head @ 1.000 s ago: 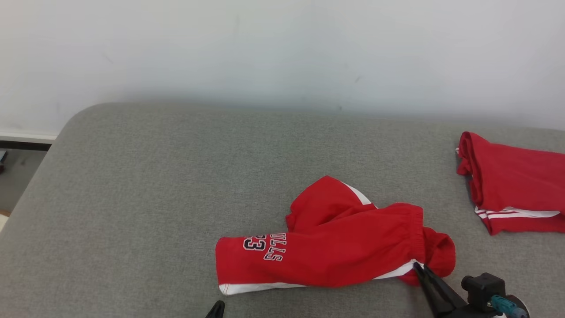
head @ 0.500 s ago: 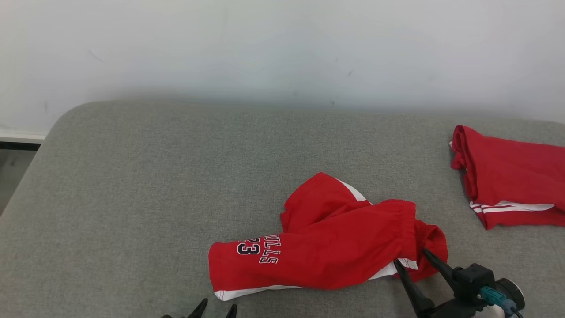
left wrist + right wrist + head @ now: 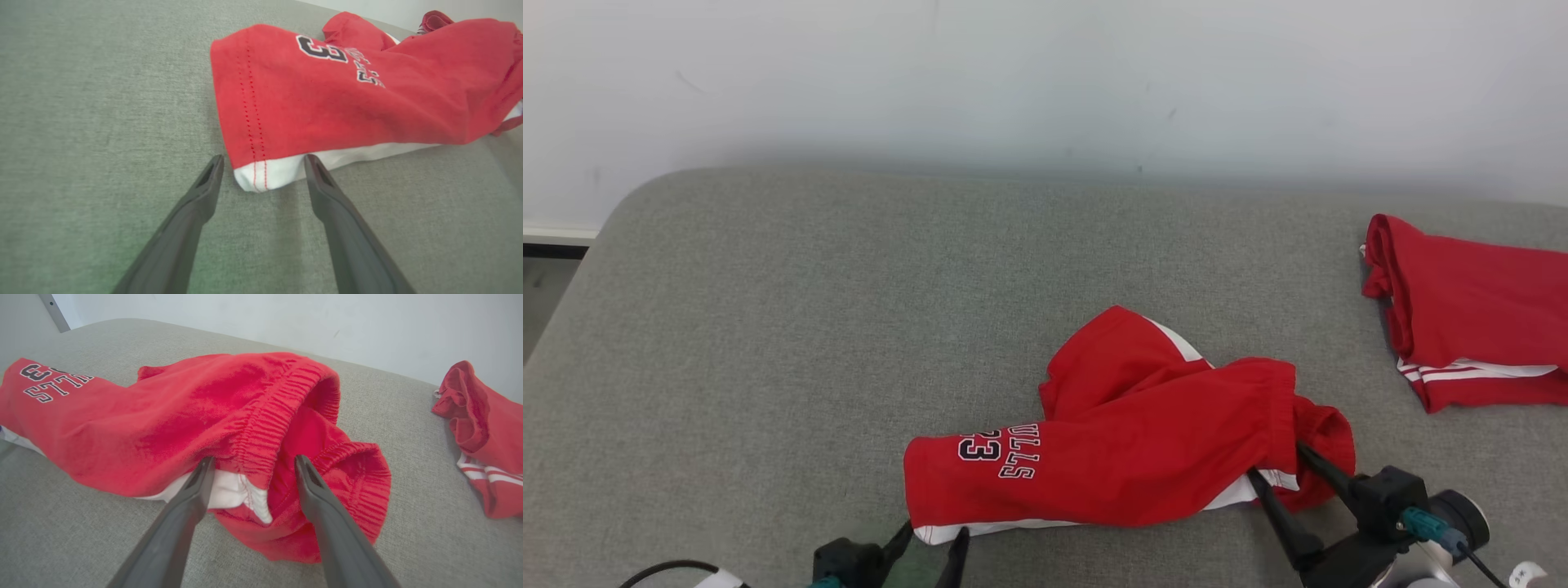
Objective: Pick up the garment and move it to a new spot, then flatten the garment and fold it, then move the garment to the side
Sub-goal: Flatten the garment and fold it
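Observation:
The garment [image 3: 1127,457], red shorts with a white side stripe and dark lettering, lies crumpled on the grey cushioned surface [image 3: 849,310]. My left gripper [image 3: 934,535] is open at the near left corner of one leg. In the left wrist view, the white hem corner of the garment [image 3: 327,94] sits between the left gripper's [image 3: 263,163] fingertips. My right gripper [image 3: 1278,461] is open at the elastic waistband. The right wrist view shows the garment's [image 3: 184,416] waistband and white lining between the right gripper's [image 3: 254,459] spread fingers.
A second red garment [image 3: 1470,318] with white stripes lies folded at the right edge, also visible in the right wrist view [image 3: 482,424]. A white wall [image 3: 1045,82] backs the surface. The cushion's rounded left edge drops to the floor [image 3: 543,282].
Both grippers went from shut to open. The left gripper rose into view up to the hem corner. The right gripper's fingers now straddle the waistband. The camera shifted slightly.

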You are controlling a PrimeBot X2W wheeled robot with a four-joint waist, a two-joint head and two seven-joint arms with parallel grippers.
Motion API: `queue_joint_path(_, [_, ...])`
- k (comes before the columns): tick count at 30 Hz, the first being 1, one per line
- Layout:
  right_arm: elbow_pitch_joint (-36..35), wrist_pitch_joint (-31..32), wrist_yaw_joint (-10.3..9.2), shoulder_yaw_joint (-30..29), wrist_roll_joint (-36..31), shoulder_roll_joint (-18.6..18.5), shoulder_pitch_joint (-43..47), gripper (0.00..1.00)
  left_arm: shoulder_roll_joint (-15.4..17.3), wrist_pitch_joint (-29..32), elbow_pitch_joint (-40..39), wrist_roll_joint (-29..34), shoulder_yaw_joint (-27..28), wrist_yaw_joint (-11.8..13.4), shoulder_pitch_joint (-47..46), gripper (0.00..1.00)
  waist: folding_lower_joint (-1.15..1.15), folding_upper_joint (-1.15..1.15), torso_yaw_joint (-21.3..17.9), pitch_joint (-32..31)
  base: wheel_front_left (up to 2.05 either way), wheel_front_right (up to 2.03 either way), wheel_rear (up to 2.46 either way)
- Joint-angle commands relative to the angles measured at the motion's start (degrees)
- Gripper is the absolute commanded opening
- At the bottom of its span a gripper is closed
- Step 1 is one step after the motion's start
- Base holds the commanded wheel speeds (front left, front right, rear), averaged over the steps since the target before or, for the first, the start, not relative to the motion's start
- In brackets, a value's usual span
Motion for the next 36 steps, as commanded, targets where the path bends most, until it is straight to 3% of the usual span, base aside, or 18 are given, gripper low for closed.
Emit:
queue_joint_path(1, [-0.18,0.17,-0.11,0.35,0.45,-0.39,-0.97,0.3,-0.04,-0.14,0.39,-1.13,-1.18,0.13,-1.35,1.0,-0.01,0.0,-0.14,0.48,0.0,0.0,0.0])
queue_joint_path(2, [-0.28,0.07,-0.11,0.64,0.47,-0.35,-1.19,0.0,-0.09,-0.14,0.08,-2.27,-1.68,0.13,-1.88,0.38,-0.01,0.0,-0.13,0.56,0.0,0.0,0.0])
queue_joint_path(3, [-0.22,0.01,-0.11,0.75,0.63,-0.39,-1.35,0.0,-0.22,-0.14,-0.1,-3.39,-2.32,0.13,-1.83,0.0,-0.01,0.0,-0.12,0.61,0.0,0.0,0.0])
queue_joint_path(8, [-0.2,-0.43,-0.11,1.52,1.7,-0.04,-1.13,0.0,1.22,-0.14,-1.98,-4.52,-2.83,0.13,-0.37,0.0,-0.01,0.0,-0.07,-0.45,0.0,0.0,0.0])
queue_joint_path(11, [-2.19,-0.75,-0.11,0.16,4.93,0.04,1.01,0.0,1.64,-0.14,-7.93,-3.6,-2.28,0.13,2.82,0.0,-0.01,0.0,0.02,-1.61,0.0,0.0,0.0])
queue_joint_path(19, [-15.98,3.26,-0.11,-4.85,12.76,-2.98,8.2,0.0,8.32,-0.14,-24.52,-5.24,-1.09,0.13,10.57,0.0,-0.01,0.0,0.7,-3.38,0.0,0.0,0.0])
queue_joint_path(23, [-20.86,6.48,-0.11,-6.52,14.48,-3.46,8.88,0.0,9.65,-0.14,-28.16,-8.39,1.15,0.13,10.67,0.0,-0.01,0.0,0.17,-3.9,0.0,0.0,0.0])
queue_joint_path(27, [-24.26,11.18,-0.11,-7.7,15.97,-4.96,6.67,0.0,12.56,1.53,-29.75,-10.6,0.47,0.13,5.37,0.0,-0.01,0.0,-0.56,-3.93,0.0,0.0,0.0])
queue_joint_path(30, [-24.26,14.59,-0.11,-7.59,19.16,-4.12,2.31,0.0,14.82,4.5,-29.01,-11.74,-2.04,0.13,-1.74,0.0,-0.01,0.0,-1.19,-3.15,0.0,0.0,0.0])
queue_joint_path(36, [-18.5,20.82,-0.11,-5.61,27.35,-2.25,-15.96,0.0,17.84,13.23,-25.58,-15.26,-6.26,0.13,-22.8,0.0,-0.01,0.0,-3.25,3.57,0.0,0.0,0.0])
